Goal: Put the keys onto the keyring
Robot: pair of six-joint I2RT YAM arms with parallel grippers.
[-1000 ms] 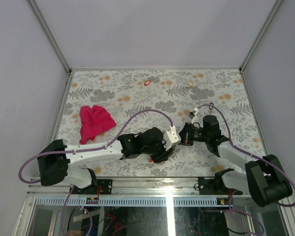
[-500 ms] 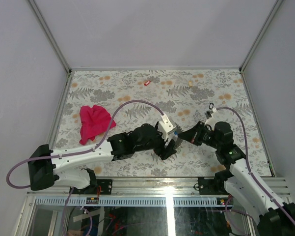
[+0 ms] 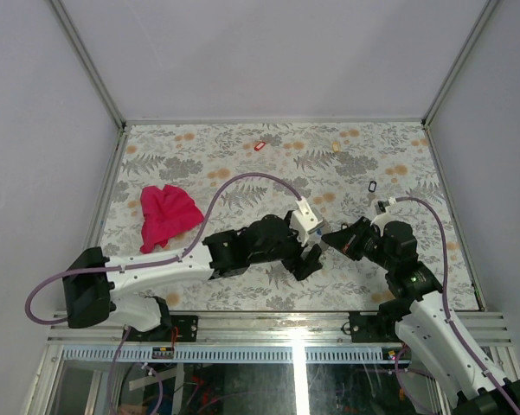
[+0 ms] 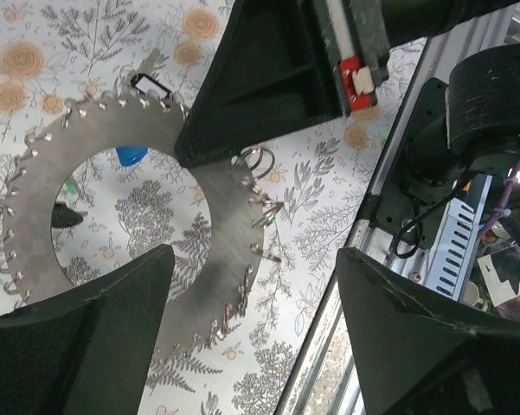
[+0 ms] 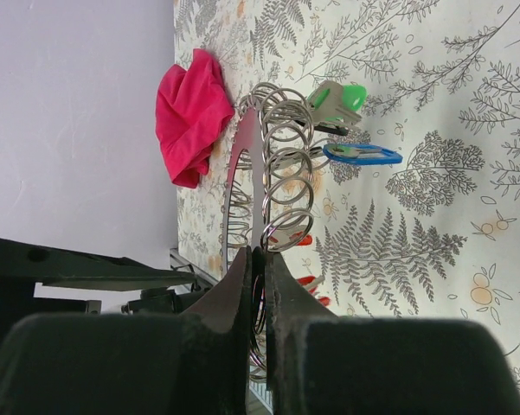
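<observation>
The keyring (image 4: 216, 259) is a flat grey ring fringed with small split rings, held on edge above the table. My right gripper (image 5: 258, 259) is shut on its rim, and its dark finger (image 4: 260, 78) shows over the ring in the left wrist view. My left gripper (image 4: 251, 337) is open, its fingers apart on either side of the ring's near edge and not touching it. Keys with green (image 5: 342, 97), blue (image 5: 363, 154) and red (image 5: 303, 242) tags hang from the ring. In the top view both grippers, left (image 3: 310, 259) and right (image 3: 329, 238), meet at mid-table and hide the ring.
A magenta cloth (image 3: 167, 214) lies at the left. Loose keys lie on the patterned table: a red-tagged one (image 3: 260, 145) and a cream-tagged one (image 3: 336, 147) at the back, and a black-tagged one (image 3: 371, 186) beyond the right gripper. The table's metal front rail (image 4: 398, 259) is close by.
My left gripper has moved right toward the right gripper. The right arm's elbow has swung back to the near right while its gripper stays shut on the ring.
</observation>
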